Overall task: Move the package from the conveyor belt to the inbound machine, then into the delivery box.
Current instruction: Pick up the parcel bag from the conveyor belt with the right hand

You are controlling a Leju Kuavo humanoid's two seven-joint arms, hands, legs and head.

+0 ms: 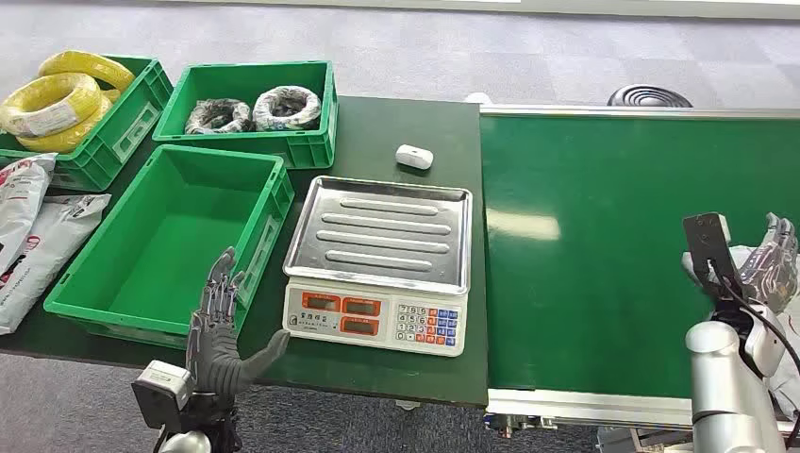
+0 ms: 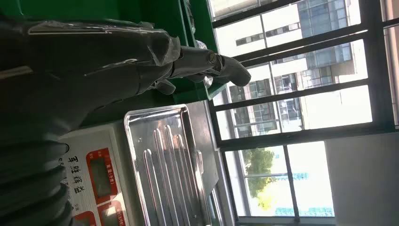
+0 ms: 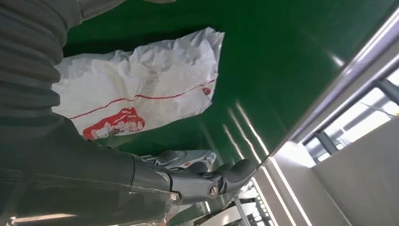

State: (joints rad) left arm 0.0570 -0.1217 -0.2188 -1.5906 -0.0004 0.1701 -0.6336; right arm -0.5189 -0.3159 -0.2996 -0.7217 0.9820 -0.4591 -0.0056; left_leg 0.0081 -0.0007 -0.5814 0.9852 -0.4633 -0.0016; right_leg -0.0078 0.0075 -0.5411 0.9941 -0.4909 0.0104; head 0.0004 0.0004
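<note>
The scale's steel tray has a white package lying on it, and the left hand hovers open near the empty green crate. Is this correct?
Not quite. In the head view the scale's steel tray is bare; the white package lies on the conveyor belt, as the right wrist view shows. The left hand is open beside the empty green crate.

The left hand (image 1: 219,335) is dark grey, with slim segmented fingers (image 1: 223,283) that look metallic and a thicker, smooth grey thumb. Behind the fingers sits a pale grey box-shaped block at the wrist. In the left wrist view, a glossy clear film lies over the back of the hand, and a round screw head marks a finger's hinge. Behind that come grey ribbed bellows. The right hand (image 1: 772,264) has like dark fingers (image 3: 226,176); behind them a black rectangular camera module, black cables and a silver cylindrical forearm.
</note>
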